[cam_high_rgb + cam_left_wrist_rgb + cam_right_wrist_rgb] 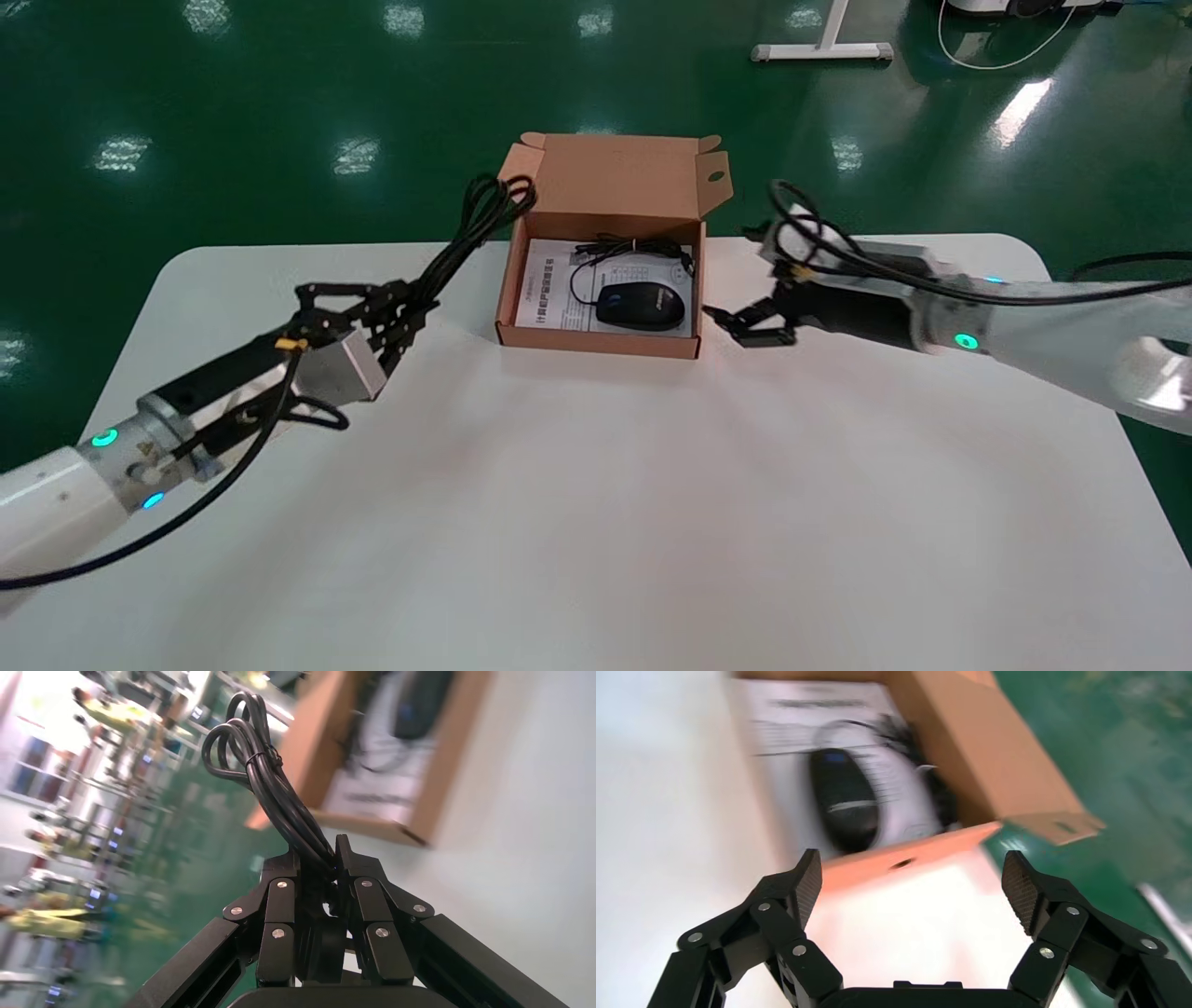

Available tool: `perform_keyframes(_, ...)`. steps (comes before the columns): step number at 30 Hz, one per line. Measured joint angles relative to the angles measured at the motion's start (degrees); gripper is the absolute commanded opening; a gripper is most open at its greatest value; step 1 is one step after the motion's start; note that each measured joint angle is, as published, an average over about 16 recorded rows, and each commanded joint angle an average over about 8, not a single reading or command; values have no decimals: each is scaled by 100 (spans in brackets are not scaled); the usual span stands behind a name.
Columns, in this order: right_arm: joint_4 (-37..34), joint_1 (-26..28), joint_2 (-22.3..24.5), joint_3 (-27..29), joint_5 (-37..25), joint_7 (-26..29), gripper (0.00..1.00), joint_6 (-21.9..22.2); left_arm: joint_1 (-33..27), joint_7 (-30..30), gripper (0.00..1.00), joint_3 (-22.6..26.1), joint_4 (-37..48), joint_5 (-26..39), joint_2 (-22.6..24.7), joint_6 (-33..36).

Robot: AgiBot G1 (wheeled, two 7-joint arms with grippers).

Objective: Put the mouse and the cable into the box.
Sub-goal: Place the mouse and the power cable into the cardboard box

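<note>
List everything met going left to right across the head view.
left gripper, jaws shut on the cable → box with the mouse inside → right gripper, jaws open

A white counter point(596, 522) with rounded corners fills the lower frame; one open brown cardboard box point(596, 341) sits on it at upper centre, near its far edge

Bright overhead light; glare on floor point(354, 154)
</note>
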Motion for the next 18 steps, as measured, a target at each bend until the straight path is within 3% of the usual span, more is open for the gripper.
perform_keyframes(8,-138,16,690,96,152,12,100,-915,-1174,774,0,471,990,410,704,437)
perform_keyframes(18,-200,24,798,122,189,-3,100,-1015,-2358,2505,0,652,3089,356,1728,1079)
